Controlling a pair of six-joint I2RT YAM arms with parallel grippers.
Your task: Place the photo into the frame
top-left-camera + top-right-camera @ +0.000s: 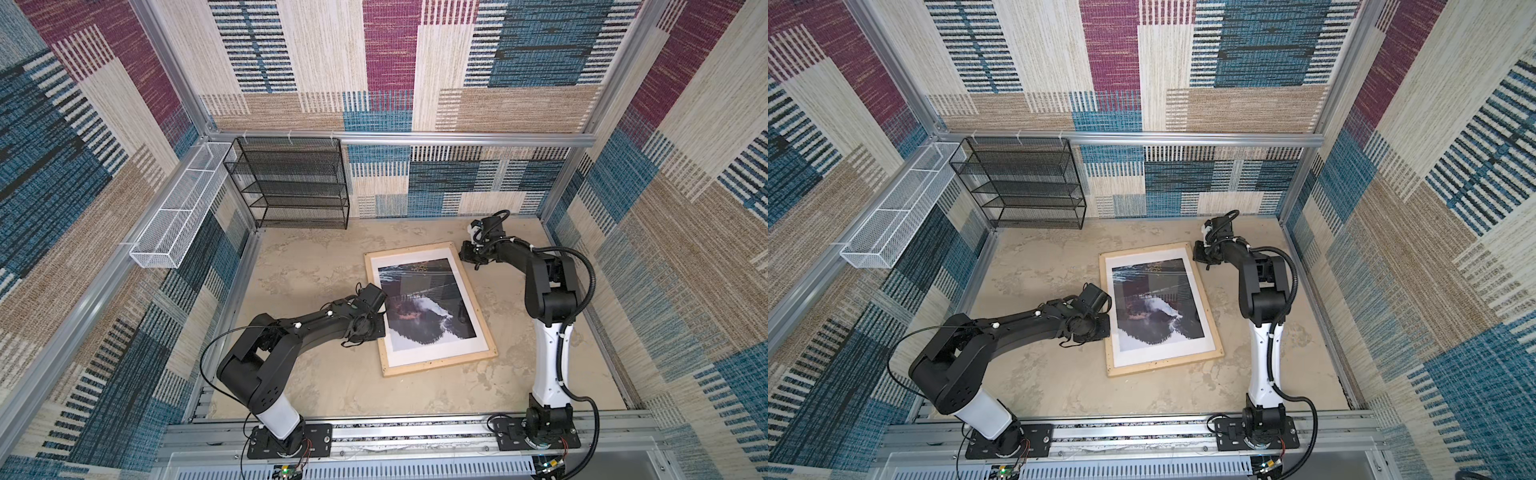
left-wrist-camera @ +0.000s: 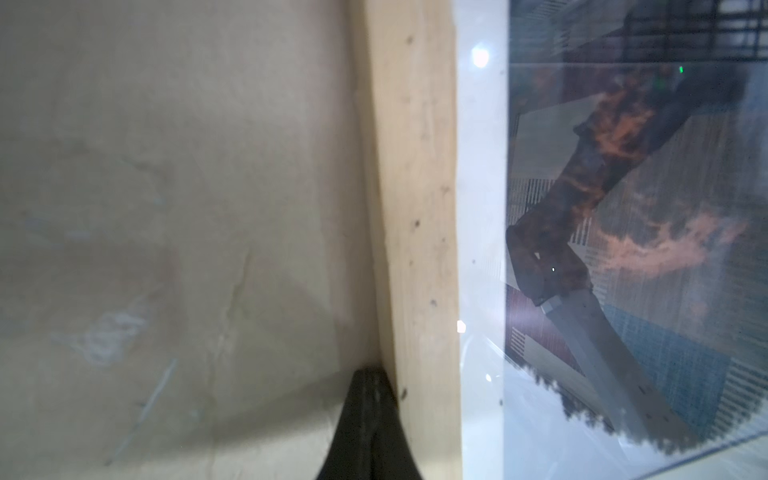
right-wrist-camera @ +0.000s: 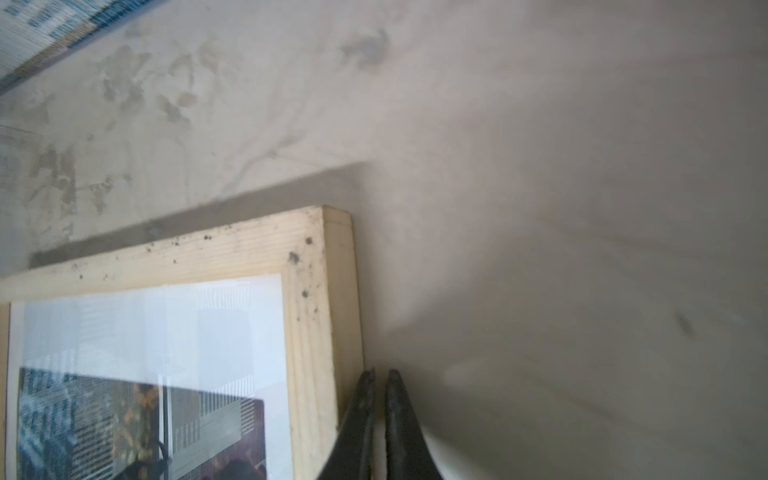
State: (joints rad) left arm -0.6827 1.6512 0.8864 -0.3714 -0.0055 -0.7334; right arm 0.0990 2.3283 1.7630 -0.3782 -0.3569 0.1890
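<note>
The photo lies flat inside the frame, ringed by a white border, in the middle of the table in both top views. I see reflections across its face. On the left, my left gripper sits low with its fingers pressed together, empty, tips right against the outer side of the frame's left rail. On the right, my right gripper is just beside the frame's far right corner, fingers nearly together with only a sliver of gap, holding nothing.
</note>
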